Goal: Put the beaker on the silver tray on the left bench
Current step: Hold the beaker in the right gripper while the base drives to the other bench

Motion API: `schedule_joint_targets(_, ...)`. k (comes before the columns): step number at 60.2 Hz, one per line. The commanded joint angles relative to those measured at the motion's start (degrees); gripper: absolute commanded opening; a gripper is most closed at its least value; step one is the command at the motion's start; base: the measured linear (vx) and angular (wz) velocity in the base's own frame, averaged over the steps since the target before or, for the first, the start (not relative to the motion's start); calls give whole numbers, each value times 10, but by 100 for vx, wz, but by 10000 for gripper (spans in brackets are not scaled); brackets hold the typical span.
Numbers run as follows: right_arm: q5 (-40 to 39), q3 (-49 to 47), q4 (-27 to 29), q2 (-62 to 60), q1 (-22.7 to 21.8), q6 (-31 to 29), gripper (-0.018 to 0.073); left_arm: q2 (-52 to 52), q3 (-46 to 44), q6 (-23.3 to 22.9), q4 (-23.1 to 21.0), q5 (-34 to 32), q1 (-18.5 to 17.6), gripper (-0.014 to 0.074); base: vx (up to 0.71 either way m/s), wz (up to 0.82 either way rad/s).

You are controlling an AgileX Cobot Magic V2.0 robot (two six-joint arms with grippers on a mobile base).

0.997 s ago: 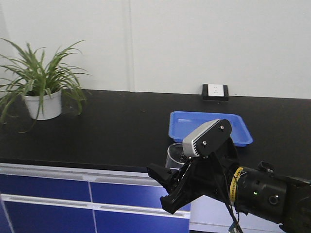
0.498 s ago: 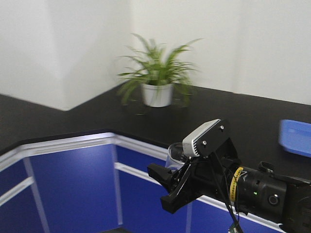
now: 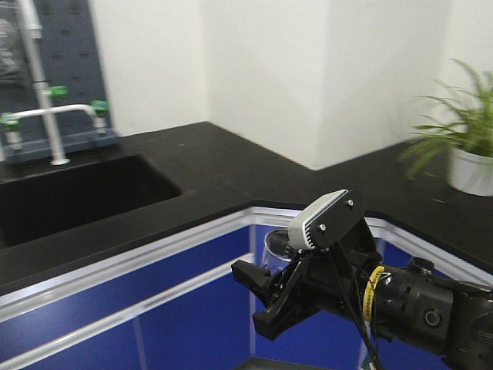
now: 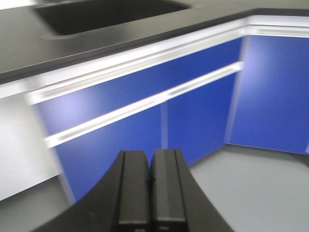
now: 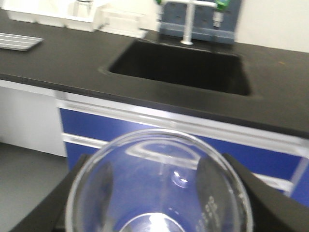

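Black desk (image 3: 231, 166) with a sink (image 5: 178, 67) and blue cabinet fronts (image 3: 154, 308) runs round the corner of the room, with white wall behind.

Right tool (image 3: 259, 299): clamped on the beaker (image 5: 159, 188), fingers (image 5: 251, 188) against the glass on both sides. Beaker upright, mouth open, held in the air in front of the cabinets, off the desk.

Left tool (image 4: 150, 193): jaws pressed together, nothing between them, pointing at the cabinet fronts.

Farther out: faucet (image 3: 46, 116) behind the sink, potted plant (image 3: 462, 146) at right. Far left in the right wrist view, a flat grey rimmed thing on the worktop, likely the silver tray (image 5: 17, 41), cropped.

Step, as I judge it: carrying, not yet placing. Next calls for closing on that tray, keeping the beaker level, lowering it inside the rim, then letting go.
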Motion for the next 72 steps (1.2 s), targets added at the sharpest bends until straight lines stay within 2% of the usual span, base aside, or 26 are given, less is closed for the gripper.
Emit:
schedule_joint_targets(1, -26, -19, 12, -21, -1, -2, -11, -3, 11, 0, -5, -45, 0, 1, 3, 76)
schedule_joint_targets(50, -26, -19, 12, -21, -1, -2, -11, -3, 11, 0, -5, -45, 0, 1, 11, 67)
schedule_joint_targets(72, -26, -19, 12, -21, -1, -2, -11, -3, 11, 0, -5, -45, 0, 1, 20, 50)
